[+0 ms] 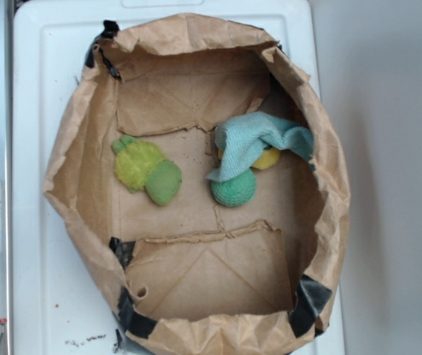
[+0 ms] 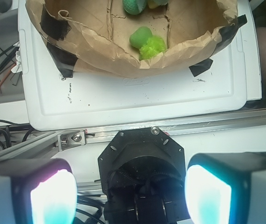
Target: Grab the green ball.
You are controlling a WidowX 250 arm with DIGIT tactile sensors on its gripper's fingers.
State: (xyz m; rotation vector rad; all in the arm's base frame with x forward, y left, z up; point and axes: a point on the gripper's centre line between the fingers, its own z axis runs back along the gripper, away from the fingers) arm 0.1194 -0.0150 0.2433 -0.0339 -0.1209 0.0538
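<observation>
Green ball (image 1: 233, 189) sits on the floor of the brown paper bag (image 1: 70, 159), roughly at the bag's centre, slightly toward the side where the cloth lies. Knitted texture, sea-green. Light blue cloth (image 1: 259, 140) is draped over the ball's upper part, touching it; the ball's lower half is exposed. Small yellow ball (image 1: 267, 159) is just beside the green ball, mostly hidden under the same cloth.

Plush toy (image 1: 148, 171) (fuzzy lime-yellow body, light green oval end) lies on the bag floor, on the opposite side of the green ball from the yellow ball, apart from it, with its oval end pointing toward the green ball.

Bag is rolled down into a low open basket with black tape patches (image 1: 310, 296) on the rim, and rests on a white tray-like surface (image 1: 41, 81).

End effector (image 2: 131, 193): fingers (image 2: 51, 196) spread wide, nothing between them. In the wrist view it is outside the bag, well apart from the green ball (image 2: 133, 5), which shows only at the top edge of that view. The metal rail (image 2: 170, 125) runs between the end effector and the bag.
</observation>
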